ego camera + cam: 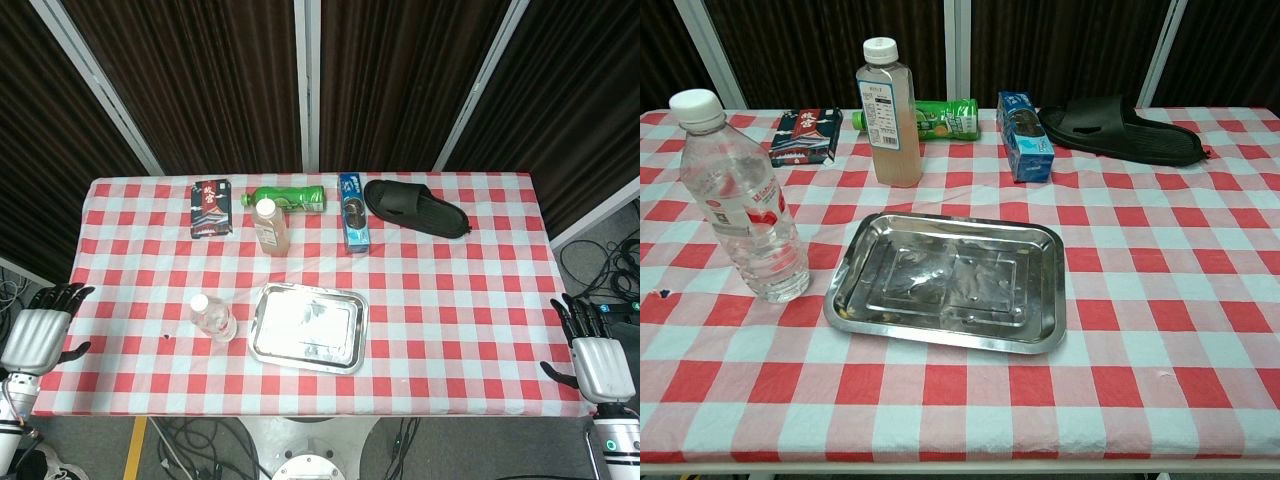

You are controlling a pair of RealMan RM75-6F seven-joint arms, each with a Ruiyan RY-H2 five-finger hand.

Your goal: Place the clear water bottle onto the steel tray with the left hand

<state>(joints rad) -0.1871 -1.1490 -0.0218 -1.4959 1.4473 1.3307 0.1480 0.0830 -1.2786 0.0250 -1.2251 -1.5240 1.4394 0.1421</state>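
The clear water bottle (214, 318) (743, 204) stands upright with a white cap, just left of the steel tray (308, 326) (862, 268), which lies flat and bare near the table's front edge. My left hand (42, 330) hangs off the table's left side, well apart from the bottle, fingers spread and holding nothing. My right hand (592, 352) is off the right edge, fingers apart and holding nothing. The chest view shows neither hand.
Along the back of the table lie a dark snack box (211, 208), a green bottle on its side (288, 198), an upright peach-coloured drink bottle (269, 226) (888, 112), a blue packet (354, 226) and a black slipper (415, 207). A red-checked cloth covers the table.
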